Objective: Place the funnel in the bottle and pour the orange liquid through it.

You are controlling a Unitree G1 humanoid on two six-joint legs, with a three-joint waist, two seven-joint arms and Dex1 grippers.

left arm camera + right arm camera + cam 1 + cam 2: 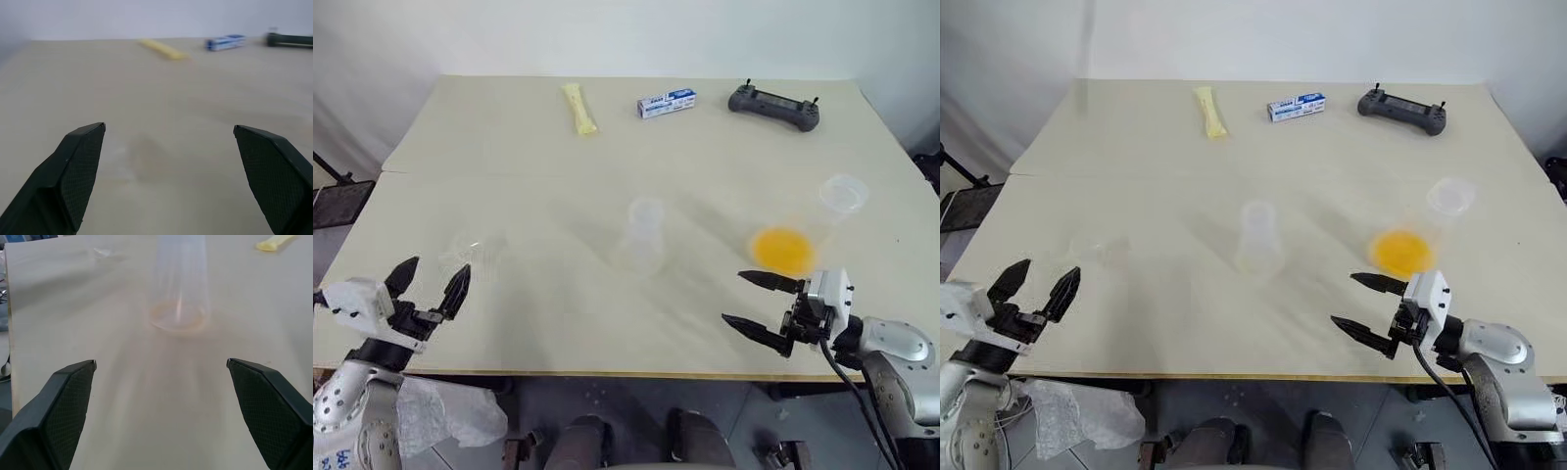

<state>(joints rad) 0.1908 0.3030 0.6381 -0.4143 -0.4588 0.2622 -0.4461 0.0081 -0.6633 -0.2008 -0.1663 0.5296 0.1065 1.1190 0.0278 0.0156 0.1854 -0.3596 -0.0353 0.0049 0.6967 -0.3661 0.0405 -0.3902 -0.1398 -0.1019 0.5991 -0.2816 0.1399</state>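
Both the left gripper and right gripper gape wide, empty. The opening step appears pending: the small clear plastic funnel lies apart from the clear conical bottle. Next likely calls for the left gripper closing on the funnel.

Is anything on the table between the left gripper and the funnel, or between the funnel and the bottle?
Nothing visible. The open left gripper sits just short of the funnel, with bare table between them. From the funnel across to the bottle the surface is also bare; the yellow packet lies farther back.
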